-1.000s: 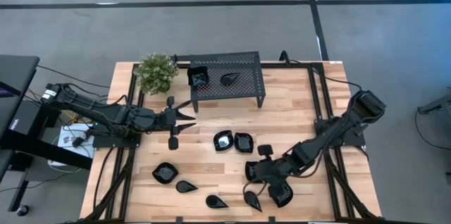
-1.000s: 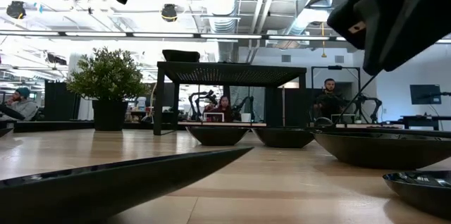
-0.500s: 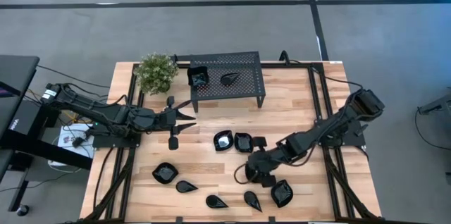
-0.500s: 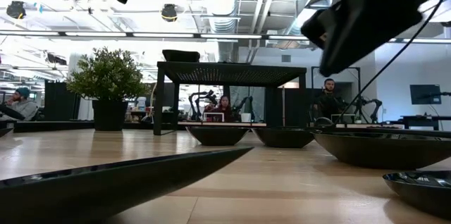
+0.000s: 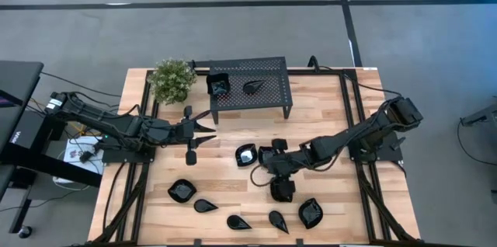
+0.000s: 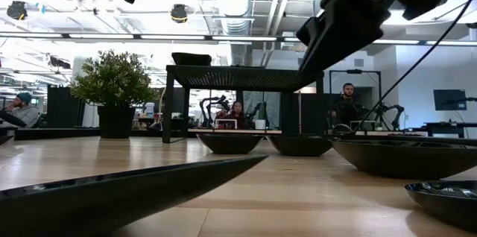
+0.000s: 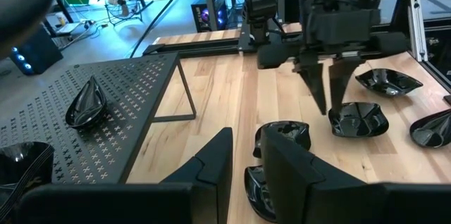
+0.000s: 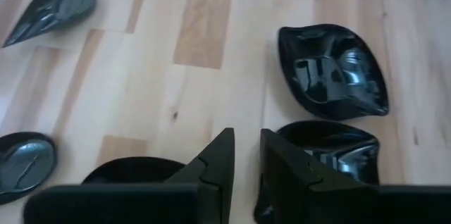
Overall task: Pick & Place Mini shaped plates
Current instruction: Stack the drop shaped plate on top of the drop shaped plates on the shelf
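Plates, mini, glossy black, ten visible in the high view. Two on the perforated stand [image 5: 272,92] at the far side of the table [image 5: 326,107]: one squarish plate [image 5: 218,85] towards its left end, one teardrop plate [image 5: 253,87] near its middle, well apart. Eight on the table: a pair of squarish plates at mid-table, first [image 5: 246,154] and second [image 5: 269,154], just beside each other; another just in front of them; a roundish plate [image 5: 182,191] nearer the front left; three teardrop plates along the front edge [image 5: 206,206], [image 5: 238,221], [image 5: 278,220]; one leaf-shaped plate [image 5: 310,213] at the right end of that row. Right gripper [image 5: 261,166]: arm reaching in from the right, fingers pointing down above the mid-table pair, close by the second plate's rim; jaws a narrow gap apart, grasping nothing. Left gripper [image 5: 211,129]: raised over the table's left side, in front of the stand's left end, away from all plates; jaws likewise a narrow gap apart and empty. Potted plant [image 5: 172,80]: far left corner, beside the stand.
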Controlling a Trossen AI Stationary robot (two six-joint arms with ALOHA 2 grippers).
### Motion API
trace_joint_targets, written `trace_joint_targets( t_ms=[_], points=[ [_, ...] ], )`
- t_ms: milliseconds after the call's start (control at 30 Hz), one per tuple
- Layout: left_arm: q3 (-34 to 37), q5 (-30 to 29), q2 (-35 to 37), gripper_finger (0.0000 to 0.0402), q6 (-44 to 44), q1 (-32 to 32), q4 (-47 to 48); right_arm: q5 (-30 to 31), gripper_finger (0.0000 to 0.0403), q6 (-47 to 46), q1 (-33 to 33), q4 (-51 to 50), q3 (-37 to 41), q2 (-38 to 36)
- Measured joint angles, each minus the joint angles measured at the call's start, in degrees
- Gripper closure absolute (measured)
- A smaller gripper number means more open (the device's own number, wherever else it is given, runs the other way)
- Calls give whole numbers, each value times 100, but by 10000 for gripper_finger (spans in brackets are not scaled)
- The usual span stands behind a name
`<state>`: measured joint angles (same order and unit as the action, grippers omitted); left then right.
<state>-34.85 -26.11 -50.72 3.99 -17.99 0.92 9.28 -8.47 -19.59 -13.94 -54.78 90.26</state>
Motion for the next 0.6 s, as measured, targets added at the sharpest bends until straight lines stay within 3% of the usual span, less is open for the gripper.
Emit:
trace_joint_targets(
  t_ms=[600],
  points=[
    [0, 0, 0, 325, -1, -1, -19, -42, 339, -1, 38, -75, 0, 0]
  ],
)
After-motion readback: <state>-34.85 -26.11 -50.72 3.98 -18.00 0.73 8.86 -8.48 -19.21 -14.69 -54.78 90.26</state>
